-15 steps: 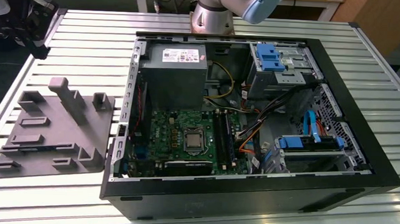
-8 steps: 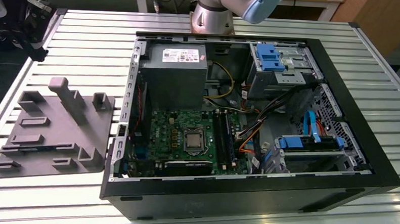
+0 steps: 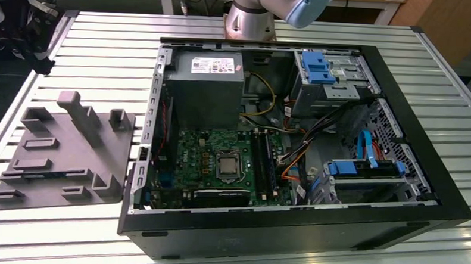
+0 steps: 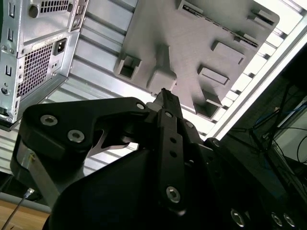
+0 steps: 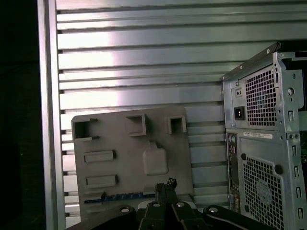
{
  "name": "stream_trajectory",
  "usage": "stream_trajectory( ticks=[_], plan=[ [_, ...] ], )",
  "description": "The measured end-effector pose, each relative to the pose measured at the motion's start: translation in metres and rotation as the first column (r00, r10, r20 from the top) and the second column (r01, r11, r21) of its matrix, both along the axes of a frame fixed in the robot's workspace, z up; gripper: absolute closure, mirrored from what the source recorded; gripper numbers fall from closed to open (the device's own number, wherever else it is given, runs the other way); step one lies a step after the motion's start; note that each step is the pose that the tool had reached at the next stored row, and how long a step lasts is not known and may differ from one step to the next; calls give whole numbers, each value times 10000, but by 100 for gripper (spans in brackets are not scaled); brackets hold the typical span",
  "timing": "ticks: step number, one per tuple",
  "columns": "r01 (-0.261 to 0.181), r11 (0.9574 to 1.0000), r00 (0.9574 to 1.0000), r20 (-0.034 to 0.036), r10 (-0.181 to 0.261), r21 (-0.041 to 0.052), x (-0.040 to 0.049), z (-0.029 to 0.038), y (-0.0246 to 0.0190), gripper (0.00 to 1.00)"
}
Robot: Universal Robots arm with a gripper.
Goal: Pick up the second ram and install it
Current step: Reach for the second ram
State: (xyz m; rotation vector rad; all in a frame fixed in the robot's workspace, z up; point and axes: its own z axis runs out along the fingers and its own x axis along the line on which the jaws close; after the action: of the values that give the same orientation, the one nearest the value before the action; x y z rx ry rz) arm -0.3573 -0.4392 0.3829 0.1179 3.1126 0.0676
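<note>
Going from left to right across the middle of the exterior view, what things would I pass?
Grey plastic tray → green motherboard, inside the open computer case → orange and blue cables → blue-clipped drive bay.

Even overhead light lies on the slatted desk (image 3: 96, 48) in the exterior view, its ribs pale; the inside of the open computer case (image 3: 295, 236) is dimmer; the grey tray (image 3: 59, 160) throws short, soft shadows. In the second wrist view glare whitens the desk's edge beyond the tray, and the black hand (image 4: 163, 93) stands dark against it; in the first wrist view bright bands streak the slats.
</note>
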Motion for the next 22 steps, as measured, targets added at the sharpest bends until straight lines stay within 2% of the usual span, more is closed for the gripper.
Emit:
stream_trajectory(
  ticks=[22],
  plan=[
    [0, 10000, 10000, 0, 0, -1, -71, -29, -49, 89]
  ],
)
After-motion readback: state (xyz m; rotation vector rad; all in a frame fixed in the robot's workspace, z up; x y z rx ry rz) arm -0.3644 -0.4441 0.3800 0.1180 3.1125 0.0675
